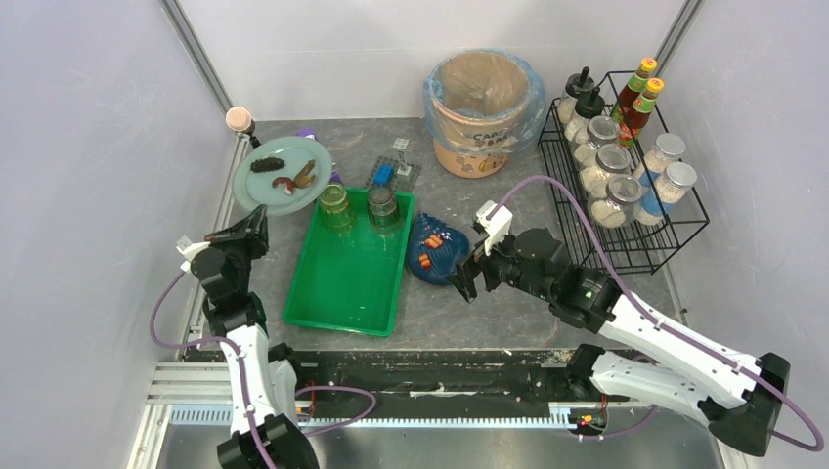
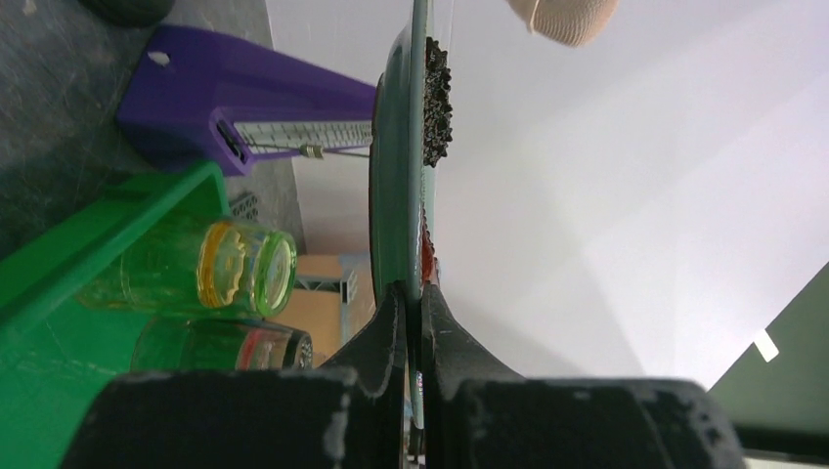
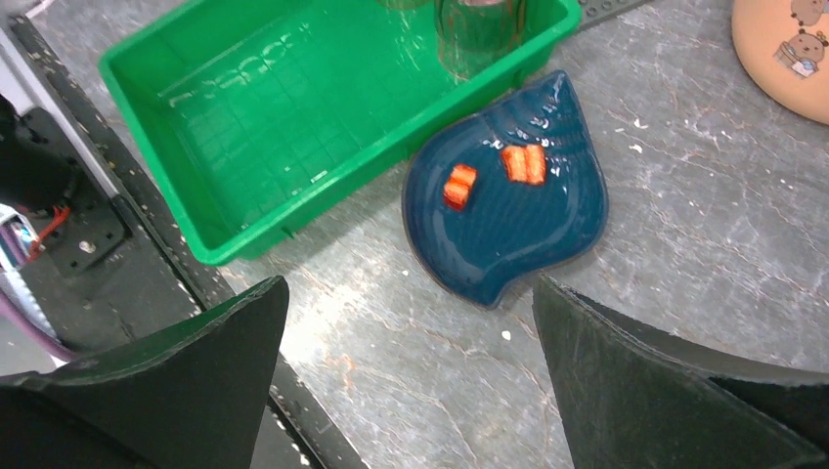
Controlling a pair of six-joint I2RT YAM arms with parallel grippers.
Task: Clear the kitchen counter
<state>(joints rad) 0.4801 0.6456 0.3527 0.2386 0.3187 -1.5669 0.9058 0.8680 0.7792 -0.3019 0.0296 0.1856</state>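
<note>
The kitchen counter is dark grey stone-look. My left gripper is shut on the near rim of a pale green plate at the back left. The plate carries dark and reddish food scraps. In the left wrist view the plate is edge-on between my fingers. My right gripper is open and empty, just to the right of a blue leaf-shaped dish. In the right wrist view this dish lies on the counter beyond the jaws and holds two orange pieces.
A green tray sits mid-counter with two glass jars at its far end. A lined bin stands at the back. A black wire rack with several jars and bottles is at the right. A purple object lies by the plate.
</note>
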